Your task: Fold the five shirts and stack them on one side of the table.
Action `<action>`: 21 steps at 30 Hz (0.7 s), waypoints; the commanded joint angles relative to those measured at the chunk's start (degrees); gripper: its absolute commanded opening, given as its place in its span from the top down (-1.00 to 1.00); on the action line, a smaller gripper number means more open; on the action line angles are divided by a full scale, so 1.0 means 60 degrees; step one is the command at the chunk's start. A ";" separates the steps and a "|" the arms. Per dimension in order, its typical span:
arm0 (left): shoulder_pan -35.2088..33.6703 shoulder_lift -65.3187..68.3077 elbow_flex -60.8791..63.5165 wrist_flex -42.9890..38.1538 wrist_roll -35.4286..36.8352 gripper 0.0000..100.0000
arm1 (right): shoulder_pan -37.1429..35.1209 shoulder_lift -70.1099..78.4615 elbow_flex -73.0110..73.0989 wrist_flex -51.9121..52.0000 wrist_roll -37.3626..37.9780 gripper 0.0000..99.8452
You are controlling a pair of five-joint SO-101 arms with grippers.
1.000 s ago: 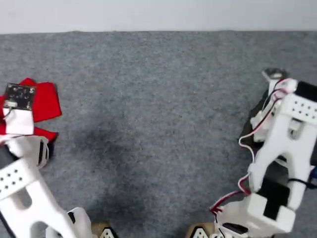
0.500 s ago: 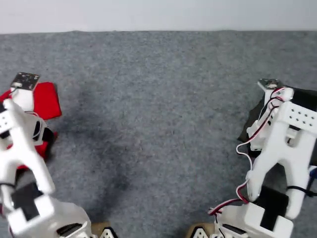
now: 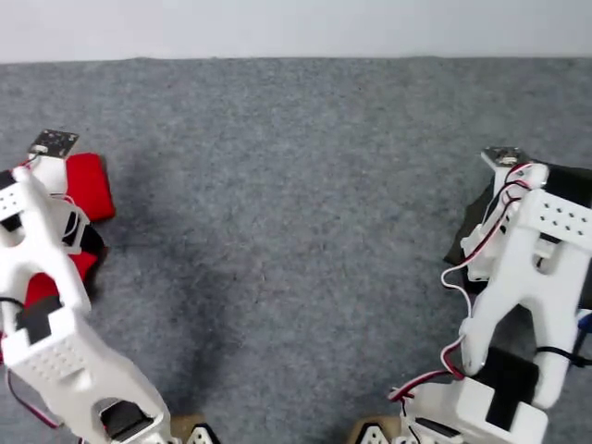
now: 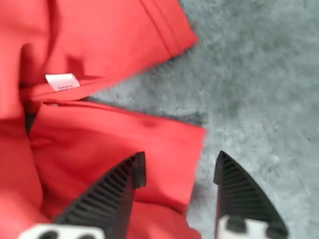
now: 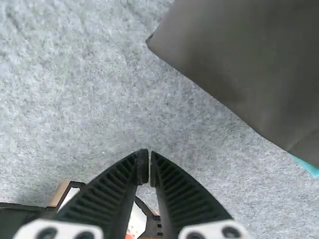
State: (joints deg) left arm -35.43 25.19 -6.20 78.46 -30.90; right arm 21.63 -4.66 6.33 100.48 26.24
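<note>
The high view looks straight down on the grey table (image 3: 296, 185). The left wrist camera, close above, shares the red shirt (image 3: 91, 185) at 9 o'clock; the right shares the dark shirt (image 3: 462, 245) at 3 o'clock.

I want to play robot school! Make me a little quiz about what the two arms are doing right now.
1. True or false: the left gripper has its fingers shut.
2. Pick one: what colour is the shirt under the left gripper? A blue, B red, C yellow.
3. Short answer: which gripper is shut with nothing between its fingers, over the grey table cover near the dark shirt?

Key
1. False, its fingers are open.
2. B.
3. The right gripper.
</note>
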 commanded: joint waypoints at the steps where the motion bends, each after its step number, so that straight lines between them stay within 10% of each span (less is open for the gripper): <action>1: 0.0059 0.0513 -0.0842 -0.0073 -0.0117 0.54 | 0.0022 -0.0432 -0.0073 0.0344 -0.0117 0.98; 21: 0.1026 0.2300 -0.2659 0.0527 -0.0073 0.97 | 0.0022 -0.0447 -0.0117 0.0344 -0.0103 0.98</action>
State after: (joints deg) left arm -30.33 39.43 -17.54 79.43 -30.99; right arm 21.63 -4.66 6.33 100.48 26.24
